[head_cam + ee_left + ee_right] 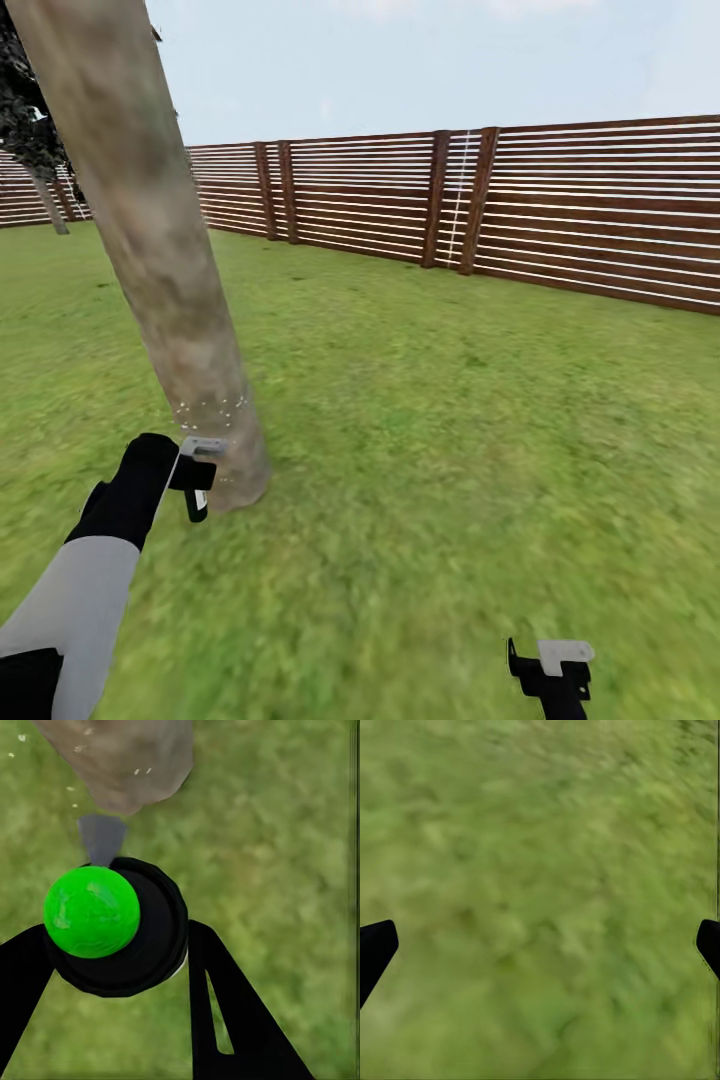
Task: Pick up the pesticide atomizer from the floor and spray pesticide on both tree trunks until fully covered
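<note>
Left gripper point(112, 967) clamped round the black sprayer bottle point(120, 930), nozzle at the trunk base point(215, 440) with white specks point(210, 410); judged light, rigid, slick, best held mid-body; right gripper point(540, 945) spread wide over grass point(540, 832).

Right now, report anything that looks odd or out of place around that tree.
Nothing is damaged or spilled. White pesticide specks dot only a low band of the tree trunk; the bark above is bare. The left gripper holds the atomizer near the base.
</note>
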`<state>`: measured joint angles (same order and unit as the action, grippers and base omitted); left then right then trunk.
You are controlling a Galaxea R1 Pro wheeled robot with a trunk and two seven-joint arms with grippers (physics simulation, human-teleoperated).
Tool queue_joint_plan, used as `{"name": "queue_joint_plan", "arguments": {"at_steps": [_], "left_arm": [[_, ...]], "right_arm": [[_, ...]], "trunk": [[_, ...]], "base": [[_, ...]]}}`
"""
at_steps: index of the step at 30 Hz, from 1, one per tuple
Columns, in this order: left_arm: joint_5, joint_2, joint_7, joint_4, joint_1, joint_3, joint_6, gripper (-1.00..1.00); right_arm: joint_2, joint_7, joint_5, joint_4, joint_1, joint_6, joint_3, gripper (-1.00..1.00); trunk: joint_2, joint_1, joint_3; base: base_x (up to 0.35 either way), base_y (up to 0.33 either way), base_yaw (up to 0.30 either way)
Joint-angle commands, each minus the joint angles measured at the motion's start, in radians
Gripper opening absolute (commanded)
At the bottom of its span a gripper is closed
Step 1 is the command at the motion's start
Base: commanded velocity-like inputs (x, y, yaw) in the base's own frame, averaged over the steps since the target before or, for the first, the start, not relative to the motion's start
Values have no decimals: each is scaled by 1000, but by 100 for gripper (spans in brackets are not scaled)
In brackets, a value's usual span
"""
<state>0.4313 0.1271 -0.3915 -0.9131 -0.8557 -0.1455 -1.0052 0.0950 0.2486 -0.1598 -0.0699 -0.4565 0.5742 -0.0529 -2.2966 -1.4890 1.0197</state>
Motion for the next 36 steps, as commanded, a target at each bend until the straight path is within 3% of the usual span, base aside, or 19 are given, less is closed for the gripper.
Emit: {"name": "queue_joint_plan", "arguments": {"at_steps": [1,16,20,25,29,32,36], "left_arm": [[10,0,-10,-1,-1,-2,-3,-100],[10,2,17,7,16,-27,-2,-100],[8,53,17,80,33,-29,8,-100],[6,44,17,94,33,-30,10,-100],[6,54,17,95,33,-30,10,-100],[10,60,17,101,35,-59,11,-100],[10,47,23,105,34,-67,11,-100]], "right_arm": [[0,5,-11,1,-1,2,-5,100],[-1,5,-11,1,-1,2,-5,100],[1,5,-11,2,-1,1,-5,100],[2,5,-12,2,-1,1,-5,100],[1,5,-12,1,-1,1,-5,100],[0,5,-11,1,-1,1,-5,100],[0,5,-11,1,-1,1,-5,100]], "trunk": [[0,0,1],[0,0,1],[0,0,1],[0,0,1],[0,0,1],[0,0,1],[0,0,1]], "base": [[9,-274,5],[1,-274,202],[0,-274,26],[0,-274,1],[0,-274,0],[0,-275,87],[10,-274,252]]}}
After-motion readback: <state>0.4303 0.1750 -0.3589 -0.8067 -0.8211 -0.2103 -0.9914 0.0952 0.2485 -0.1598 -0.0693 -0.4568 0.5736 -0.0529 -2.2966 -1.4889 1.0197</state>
